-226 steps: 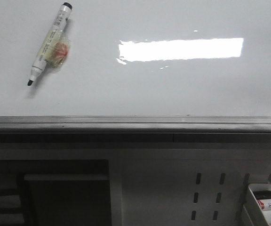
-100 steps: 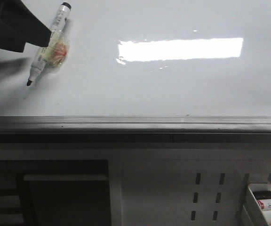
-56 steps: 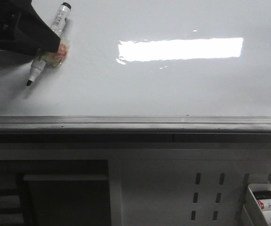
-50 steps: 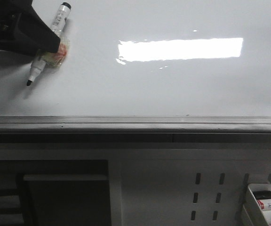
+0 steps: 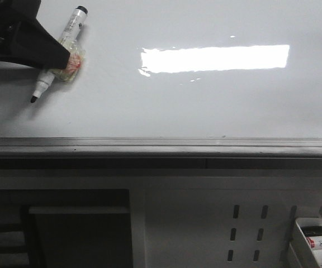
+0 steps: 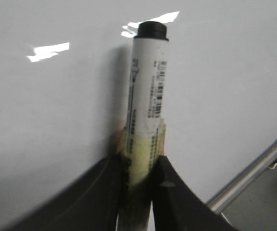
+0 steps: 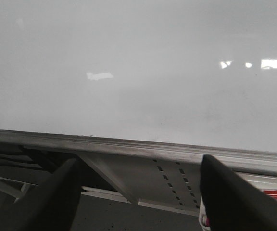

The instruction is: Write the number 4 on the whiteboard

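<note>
The whiteboard [image 5: 206, 106] lies glossy and white with a bright rectangular reflection, and a grey rail [image 5: 161, 146] runs along its near edge. A white marker [image 5: 71, 23] with a black end cap lies slanted at the far left, its dark tip [image 5: 34, 99] pointing toward the rail. My left gripper [image 5: 60, 58] comes in from the left and is shut on the marker's yellowish wrapped middle. In the left wrist view both fingers press the marker [image 6: 147, 86] at the gripper [image 6: 137, 168]. My right gripper [image 7: 138, 192] stands open, back from the rail [image 7: 129, 144], holding nothing. The number 4 is out of view.
Below the rail is a grey perforated panel [image 5: 245, 234]. A white tray [image 5: 303, 243] with spare markers sits at the lower right. A dark shelf opening [image 5: 66, 229] is at the lower left.
The left gripper came in from the left over the marker and closed on its wrapped middle. The marker shifted slightly. The right arm stays out of the front view.
</note>
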